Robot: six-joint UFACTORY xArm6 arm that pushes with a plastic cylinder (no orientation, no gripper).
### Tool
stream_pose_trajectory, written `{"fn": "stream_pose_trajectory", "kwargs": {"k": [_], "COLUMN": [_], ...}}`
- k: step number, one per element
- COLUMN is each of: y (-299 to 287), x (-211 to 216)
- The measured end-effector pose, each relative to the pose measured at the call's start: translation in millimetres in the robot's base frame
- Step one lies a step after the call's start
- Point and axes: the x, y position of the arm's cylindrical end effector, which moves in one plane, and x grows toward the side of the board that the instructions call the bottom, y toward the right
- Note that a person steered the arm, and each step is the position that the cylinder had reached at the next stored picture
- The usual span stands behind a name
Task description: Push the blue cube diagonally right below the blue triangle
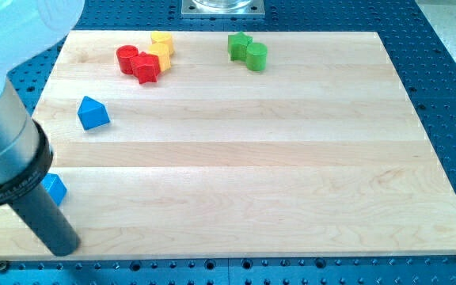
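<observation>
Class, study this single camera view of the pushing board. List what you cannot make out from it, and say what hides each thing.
1. Blue cube: mostly hidden behind the arm's dark rod in the camera view; only its right part shows.
2. My tip: whether it touches the board is unclear.
3. Red blocks and yellow blocks: bunched together, so their exact shapes are unclear.
4. Blue triangle: fully visible.

Pale wooden board point(236, 158) of lengthwise planks, resting on a blue perforated metal table point(442, 71), grey metal mounting plate point(222, 8) at the far edge, even bright light
</observation>
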Motion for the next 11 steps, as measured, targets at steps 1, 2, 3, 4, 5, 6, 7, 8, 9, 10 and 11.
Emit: {"fn": "stream_pose_trajectory", "kwargs": {"k": [1,2,3,4,5,6,7,8,9,10,11], "y": [-1,-1,-32,-102,-112,-111,-73,-48,-40,-31,-19], "x": [1,1,0,0,-2,-1,-17,-43,-98,-121,-118]}}
